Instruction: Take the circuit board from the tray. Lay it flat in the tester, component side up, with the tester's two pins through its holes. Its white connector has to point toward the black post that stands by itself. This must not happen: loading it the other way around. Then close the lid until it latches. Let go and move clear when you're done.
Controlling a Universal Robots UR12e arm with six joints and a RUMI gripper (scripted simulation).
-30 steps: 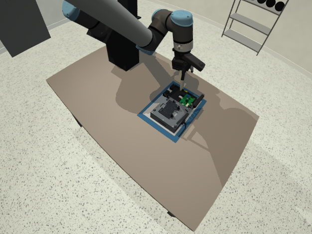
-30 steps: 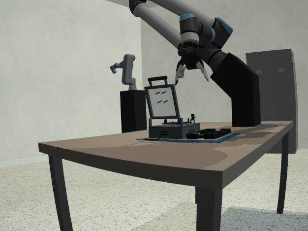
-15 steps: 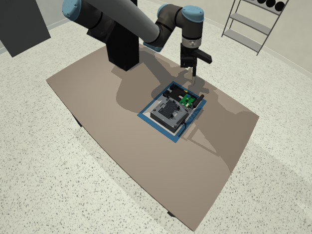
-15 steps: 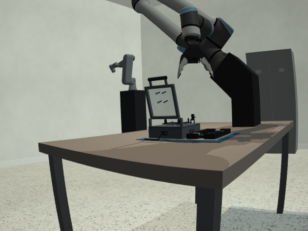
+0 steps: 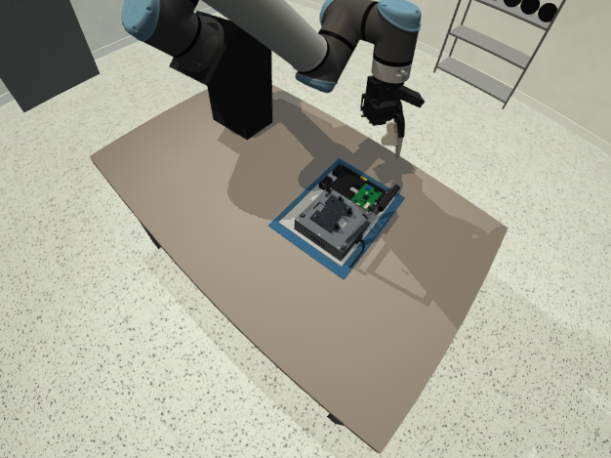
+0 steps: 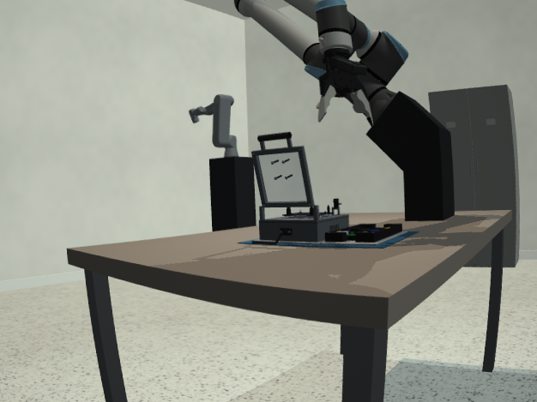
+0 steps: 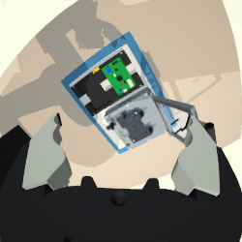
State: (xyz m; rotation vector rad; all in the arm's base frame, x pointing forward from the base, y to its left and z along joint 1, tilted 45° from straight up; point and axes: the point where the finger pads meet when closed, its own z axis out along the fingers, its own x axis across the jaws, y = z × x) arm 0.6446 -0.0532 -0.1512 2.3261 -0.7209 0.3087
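The green circuit board [image 5: 368, 195] lies in the black tray [image 5: 351, 185] on the blue mat; it also shows in the wrist view [image 7: 118, 77]. The grey tester [image 5: 331, 220] sits next to the tray, its nest empty in the wrist view [image 7: 136, 125]. Its lid [image 6: 283, 175] stands open and upright, with a black handle on top. My gripper [image 6: 344, 105] is open and empty, high above the tray end of the mat; it also shows in the top view [image 5: 394, 139]. Both fingers frame the wrist view [image 7: 121, 155].
The arm's black pedestal [image 5: 239, 74] stands at the table's back. A grey shelf rack [image 5: 502, 23] with black balls, a dark cabinet [image 6: 474, 169] and a small grey arm on a black stand [image 6: 224, 151] are off the table.
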